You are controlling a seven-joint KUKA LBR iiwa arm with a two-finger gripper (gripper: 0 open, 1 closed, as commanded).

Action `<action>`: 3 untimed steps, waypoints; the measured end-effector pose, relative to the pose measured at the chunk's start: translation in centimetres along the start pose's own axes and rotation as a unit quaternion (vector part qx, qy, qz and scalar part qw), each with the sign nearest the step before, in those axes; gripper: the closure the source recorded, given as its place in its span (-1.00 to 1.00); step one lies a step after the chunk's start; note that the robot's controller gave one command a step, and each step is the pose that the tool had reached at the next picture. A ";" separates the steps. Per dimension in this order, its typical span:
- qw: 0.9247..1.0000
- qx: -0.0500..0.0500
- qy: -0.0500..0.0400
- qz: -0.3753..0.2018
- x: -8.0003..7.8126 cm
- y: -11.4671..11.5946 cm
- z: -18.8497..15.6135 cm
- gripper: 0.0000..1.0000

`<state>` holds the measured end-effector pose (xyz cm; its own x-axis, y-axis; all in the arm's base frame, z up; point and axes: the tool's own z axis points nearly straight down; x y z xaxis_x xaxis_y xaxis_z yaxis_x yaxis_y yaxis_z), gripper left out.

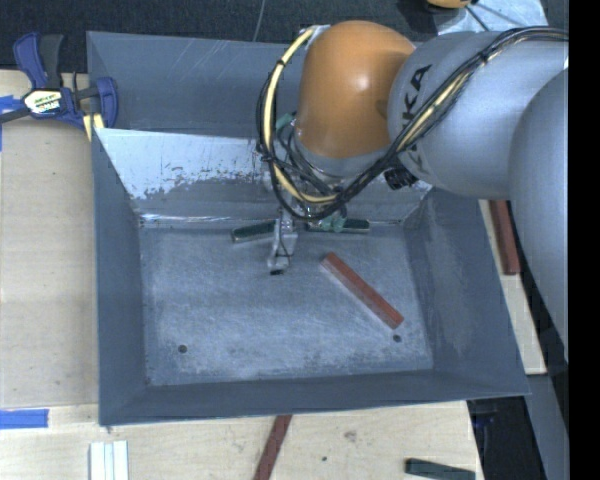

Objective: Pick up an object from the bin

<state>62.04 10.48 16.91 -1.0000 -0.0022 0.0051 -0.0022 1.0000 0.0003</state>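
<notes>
The arm's gripper (278, 256) hangs low over the floor of the grey metal bin (120, 298), near its back wall; whether it is open or closed cannot be told. A flat reddish-brown strip (361, 290) lies slantwise near it, apart, toward the view's right.

Dark green stick (250, 233), middle behind pincer (278, 264)
</notes>
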 end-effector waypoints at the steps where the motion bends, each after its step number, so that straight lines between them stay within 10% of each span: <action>1: 1.000 0.000 -0.004 0.001 -0.2 0.0 -0.5 -1.00; 3: 0.999 0.000 -0.003 0.039 -0.2 -0.8 9.8 -1.00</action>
<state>62.15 9.69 7.11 -0.9971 0.0763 0.0000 0.0763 0.9971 0.0007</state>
